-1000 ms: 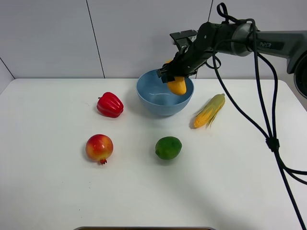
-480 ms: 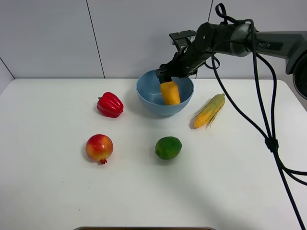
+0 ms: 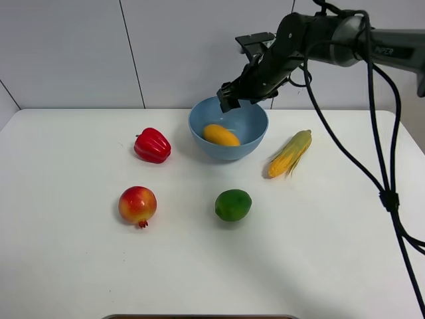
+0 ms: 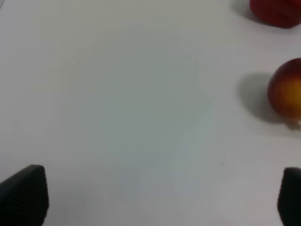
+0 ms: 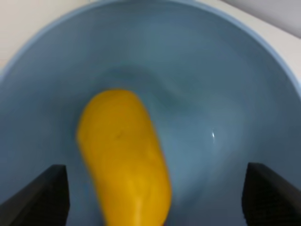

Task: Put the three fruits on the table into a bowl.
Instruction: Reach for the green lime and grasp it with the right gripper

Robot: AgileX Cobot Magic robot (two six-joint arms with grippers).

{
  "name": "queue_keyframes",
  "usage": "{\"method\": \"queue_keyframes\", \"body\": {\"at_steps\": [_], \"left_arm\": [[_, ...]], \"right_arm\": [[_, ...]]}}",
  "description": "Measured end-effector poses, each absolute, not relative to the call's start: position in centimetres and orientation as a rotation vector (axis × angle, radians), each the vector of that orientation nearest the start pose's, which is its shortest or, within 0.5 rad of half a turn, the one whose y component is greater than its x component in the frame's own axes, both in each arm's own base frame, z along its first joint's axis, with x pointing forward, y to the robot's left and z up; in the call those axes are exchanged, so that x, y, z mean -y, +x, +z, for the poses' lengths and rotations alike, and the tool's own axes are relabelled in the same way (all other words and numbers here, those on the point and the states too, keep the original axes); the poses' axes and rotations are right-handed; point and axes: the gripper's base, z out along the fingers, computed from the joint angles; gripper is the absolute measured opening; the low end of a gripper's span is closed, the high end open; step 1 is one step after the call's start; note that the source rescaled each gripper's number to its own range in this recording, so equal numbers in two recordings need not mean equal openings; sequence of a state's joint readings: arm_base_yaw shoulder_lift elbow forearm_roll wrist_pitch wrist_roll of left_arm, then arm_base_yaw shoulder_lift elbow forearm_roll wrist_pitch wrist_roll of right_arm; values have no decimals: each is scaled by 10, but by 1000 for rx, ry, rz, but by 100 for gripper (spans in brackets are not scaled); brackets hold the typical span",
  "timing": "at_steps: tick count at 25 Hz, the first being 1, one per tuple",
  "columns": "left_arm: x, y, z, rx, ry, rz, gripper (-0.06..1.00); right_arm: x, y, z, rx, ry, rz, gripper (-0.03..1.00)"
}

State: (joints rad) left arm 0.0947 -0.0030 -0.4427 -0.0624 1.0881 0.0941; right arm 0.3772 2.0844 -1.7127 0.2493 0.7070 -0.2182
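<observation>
The right arm stretched in from the right, elbow high, its gripper [image 3: 228, 100] tipped down over the bowl's [image 3: 229, 152] back rim, jaws spread, empty. The mango [image 3: 221, 135] lay inside the bowl. The left gripper [image 4: 157, 195] hung over the table [image 3: 80, 266] with jaws wide, well short of the pomegranate [image 4: 287, 92]

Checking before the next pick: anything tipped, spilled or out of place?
Nothing stands out. The mango lies inside the upright bowl; the lime and pomegranate sit apart on the table.
</observation>
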Motion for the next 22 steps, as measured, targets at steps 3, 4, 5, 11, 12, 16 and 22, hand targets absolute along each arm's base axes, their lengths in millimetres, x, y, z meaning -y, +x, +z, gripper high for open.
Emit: {"method": "queue_keyframes", "body": {"at_steps": [3,4,5,11,12,16,22], "left_arm": [[5,0,259,-2124,1,36,100],[5,0,259,-2124,1,36,100],[5,0,259,-2124,1,36,100],[5,0,259,-2124,1,36,100],[5,0,259,-2124,1,36,100],[5,0,259,-2124,1,36,100],[5,0,259,-2124,2,36,100]], "right_arm": [[-183,420,245,-2524,-610,342,38],[-182,415,252,-2535,-629,341,38],[-180,411,257,-2551,-647,342,38],[-171,382,297,-2576,-745,347,38],[-170,378,303,-2577,-758,347,38],[-164,360,327,-2556,-845,341,38],[-169,342,336,-2508,-1097,319,38]]}}
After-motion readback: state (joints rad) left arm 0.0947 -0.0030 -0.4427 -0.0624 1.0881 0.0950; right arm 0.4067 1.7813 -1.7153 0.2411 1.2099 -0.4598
